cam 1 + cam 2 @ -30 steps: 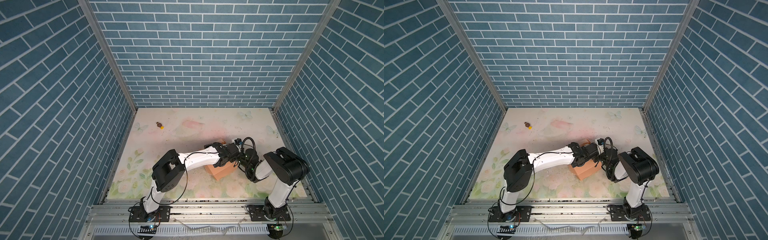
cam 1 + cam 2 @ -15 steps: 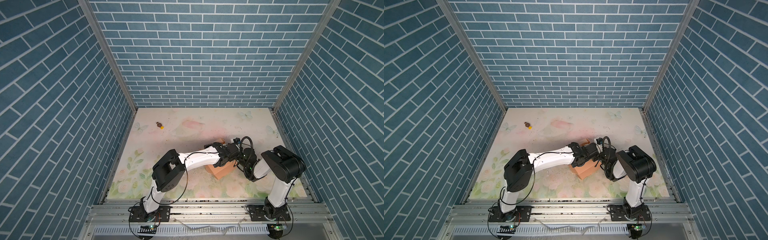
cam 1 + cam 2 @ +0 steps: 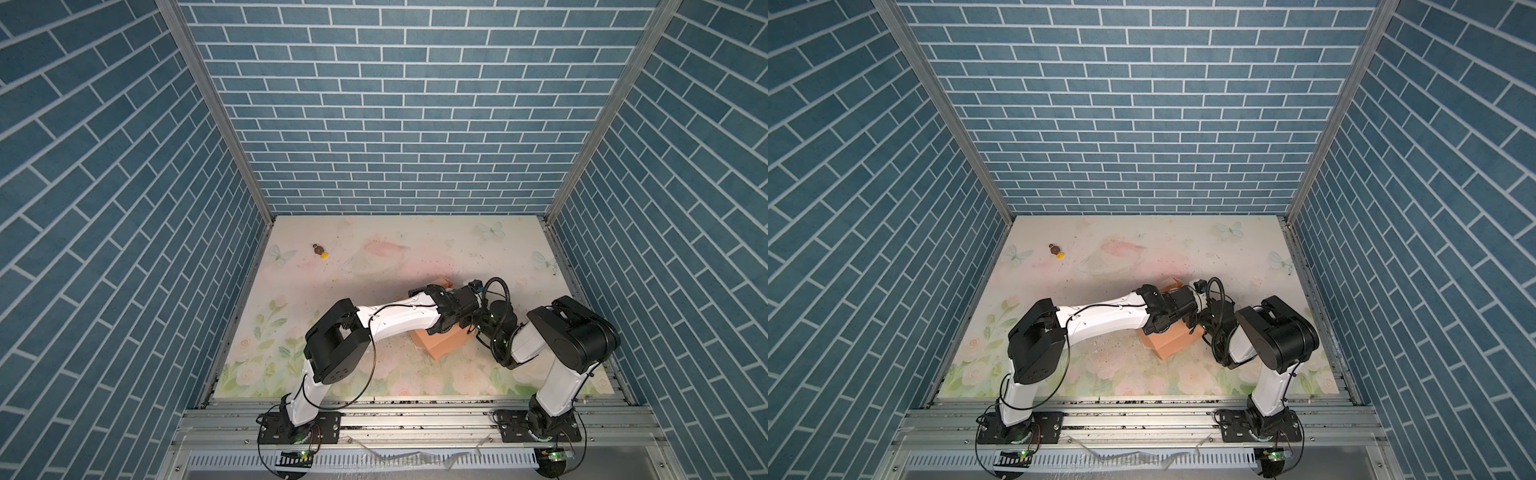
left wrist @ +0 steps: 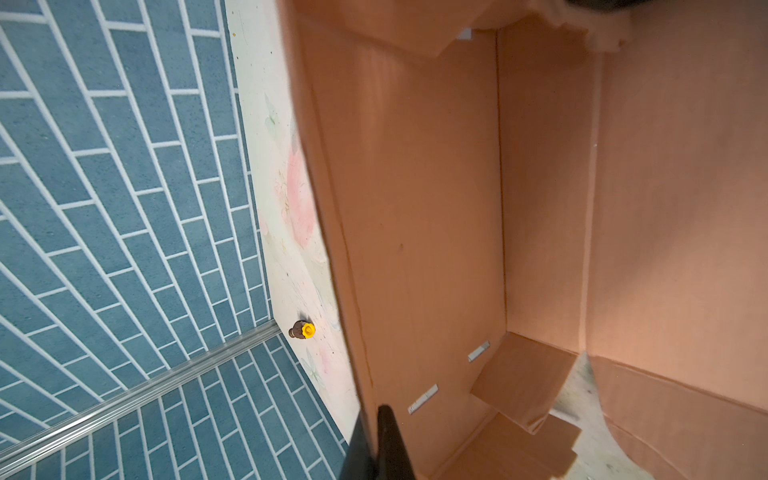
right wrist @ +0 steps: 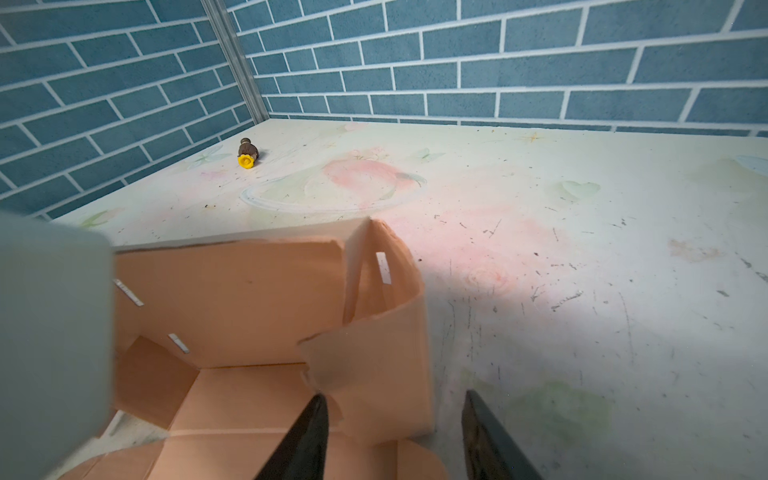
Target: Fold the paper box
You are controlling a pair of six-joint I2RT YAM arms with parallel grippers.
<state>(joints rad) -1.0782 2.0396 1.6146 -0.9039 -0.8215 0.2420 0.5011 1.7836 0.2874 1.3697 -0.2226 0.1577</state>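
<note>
Over the last second almost nothing moved, so folding looks paused mid-step. The peach-orange thin cardboard paper box [image 3: 442, 347] sits on the floral table [image 3: 374, 257], just 5 o'clock of centre. Left gripper [image 4: 372, 440]: pinched onto a box wall. Right gripper [image 5: 394, 397]: spread astride a curled side flap [image 5: 374, 365] — visible only from the wrists; arms hide both in both top views.

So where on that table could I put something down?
Free: the back strip of the table, from the small brown-and-yellow object to the right wall, and the front-left corner beside the left arm. Crowded: centre-right, where it meets the right arm over the paper box.
</note>
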